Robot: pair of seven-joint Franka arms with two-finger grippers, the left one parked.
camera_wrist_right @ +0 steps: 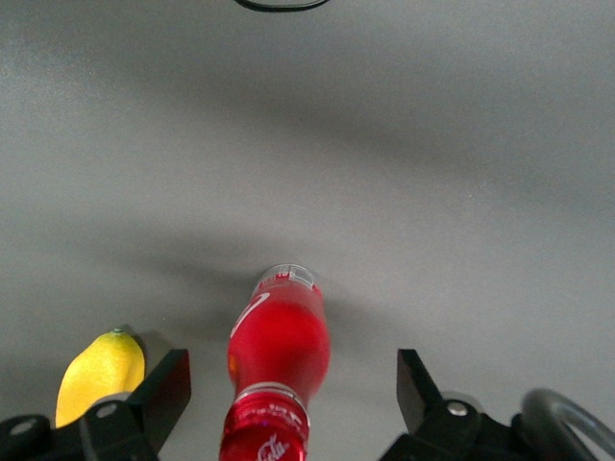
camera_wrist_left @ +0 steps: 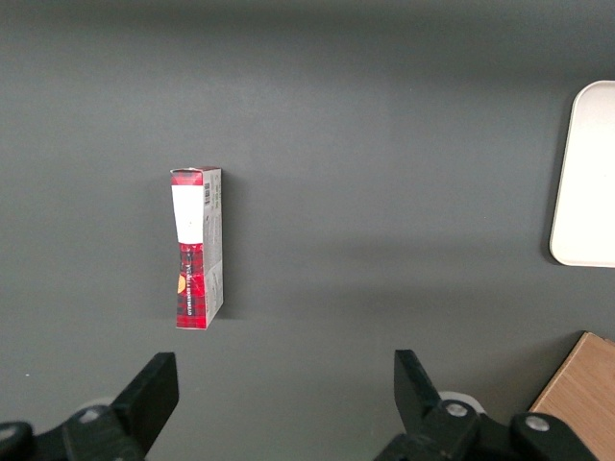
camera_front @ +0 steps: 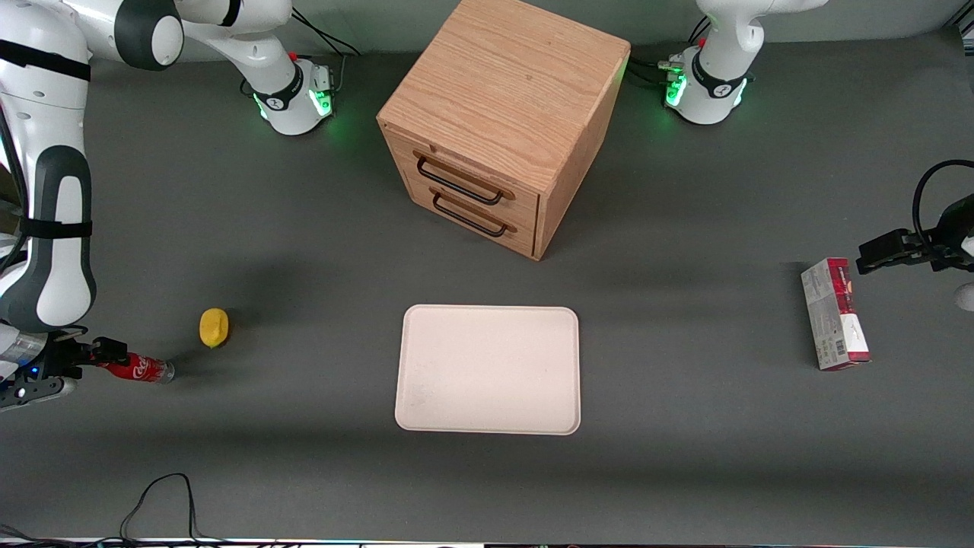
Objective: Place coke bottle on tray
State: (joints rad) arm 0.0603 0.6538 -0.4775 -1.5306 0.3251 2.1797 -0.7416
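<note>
Only wrist view shows pincer (camera_wrist_right: 288, 389) fingers spread around coke bottle (camera_wrist_right: 277, 351)

The dark grey counter (camera_front: 685, 472) carries a wooden drawer cabinet (camera_front: 502, 122), with a cream tray (camera_front: 488, 369) lying flat in front of it. Toward the working arm's end lie a coke bottle (camera_front: 141, 368) and, just beside it, a lemon (camera_front: 214, 327). The hand (camera_front: 95, 352) sits at the bottle's cap end. A red-and-white carton (camera_front: 834, 313) lies toward the parked arm's end.
</note>
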